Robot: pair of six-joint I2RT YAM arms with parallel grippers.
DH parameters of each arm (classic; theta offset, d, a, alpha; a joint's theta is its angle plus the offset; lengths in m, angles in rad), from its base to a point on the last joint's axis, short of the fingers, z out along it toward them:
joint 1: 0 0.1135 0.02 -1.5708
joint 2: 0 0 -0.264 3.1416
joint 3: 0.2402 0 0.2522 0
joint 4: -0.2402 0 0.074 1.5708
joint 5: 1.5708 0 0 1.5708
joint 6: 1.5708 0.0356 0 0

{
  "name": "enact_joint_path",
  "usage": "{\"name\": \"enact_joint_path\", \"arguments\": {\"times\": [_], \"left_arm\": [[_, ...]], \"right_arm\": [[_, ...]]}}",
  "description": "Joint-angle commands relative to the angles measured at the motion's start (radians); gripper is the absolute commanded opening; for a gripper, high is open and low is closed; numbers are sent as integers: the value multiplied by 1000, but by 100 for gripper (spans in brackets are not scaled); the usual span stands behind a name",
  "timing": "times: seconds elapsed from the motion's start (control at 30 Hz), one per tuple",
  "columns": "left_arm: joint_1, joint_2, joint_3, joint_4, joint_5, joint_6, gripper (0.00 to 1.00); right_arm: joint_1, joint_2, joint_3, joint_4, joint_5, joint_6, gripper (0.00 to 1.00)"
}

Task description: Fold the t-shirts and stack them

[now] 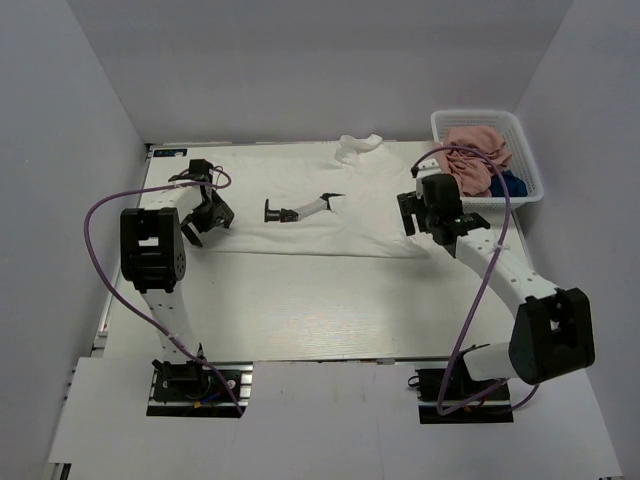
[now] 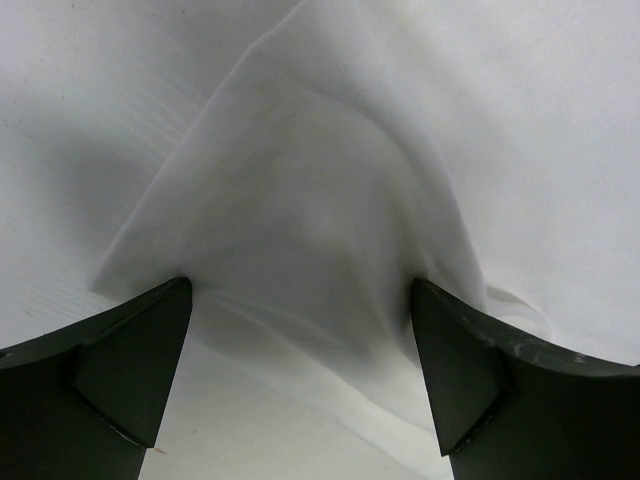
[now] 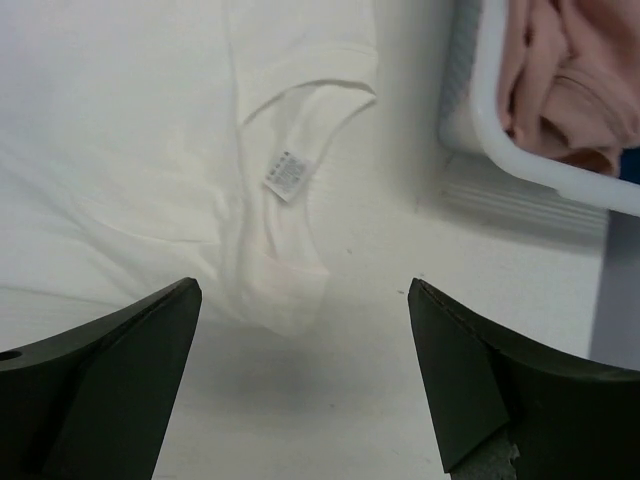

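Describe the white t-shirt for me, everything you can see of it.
The white t-shirt is thin, soft cloth, spread mostly flat and unfolded across the far half of the table. A small black print shows near its middle; some cloth is bunched at its far edge. Its neck opening, with a sewn label, lies near the right gripper. A raised wrinkle peaks between the open fingers of the left gripper; neither grips it.

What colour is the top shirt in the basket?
The shirt is pink, clearest in the top view.

Bright, even overhead light, soft shadows, white t-shirt (image 1: 262, 178) nearly washed out against pale table (image 1: 300, 305).
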Motion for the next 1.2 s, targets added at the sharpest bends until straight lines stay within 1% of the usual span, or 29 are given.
{"name": "enact_joint_path", "arguments": {"times": [0.0,0.07,0.1,0.13,0.17,0.23,0.3,0.47,0.57,0.67,0.73,0.77,0.8,0.83,0.87,0.9,0.93,0.97,1.0,1.07,1.17], "left_arm": [[11,-19,-34,-16,-7,16,100],[11,-19,-34,-16,-7,16,100],[11,-19,-34,-16,-7,16,100],[11,-19,-34,-16,-7,16,100],[11,-19,-43,-16,-7,16,100],[11,-19,-43,-16,-16,16,100],[11,-28,-52,-16,-36,16,100],[11,-28,-52,-16,-36,16,100],[11,-28,-52,-26,-36,16,100],[11,-28,-52,-26,-36,16,100],[11,-28,-52,-26,-36,16,100],[11,-28,-52,-26,-36,16,100],[11,-28,-52,-26,-36,16,100],[11,-28,-52,-26,-36,16,100],[11,-37,-52,-26,-36,16,100],[11,-46,-43,-26,-25,16,100],[11,-46,-43,-26,-25,16,100],[11,-58,-43,-26,-25,16,100],[1,-59,-34,-26,-25,16,100],[-10,-77,-22,-35,-34,16,100],[-10,-86,-11,-35,-25,7,100]], "right_arm": [[-7,82,35,54,-127,108,90],[-5,175,76,34,-129,158,90],[-5,202,122,31,-118,200,90],[-7,276,137,22,-113,209,90],[-7,300,151,2,-51,218,90],[-10,378,205,-43,9,275,90],[-21,401,223,-67,104,297,90],[-73,436,230,-54,192,333,90],[-105,444,242,-48,223,329,90],[-139,447,256,-29,217,309,90],[-153,447,273,-23,139,292,90],[-151,434,277,-23,74,265,90],[-146,415,276,-28,46,237,90],[-139,371,268,-28,-24,217,90],[-139,371,268,-25,-105,194,90],[-134,304,229,-17,-151,180,90],[-133,280,213,23,-208,156,90],[-125,256,196,43,-348,159,90],[-114,193,131,88,-425,172,90],[-104,170,77,158,-594,200,90],[-88,185,44,184,-638,241,90]]}}
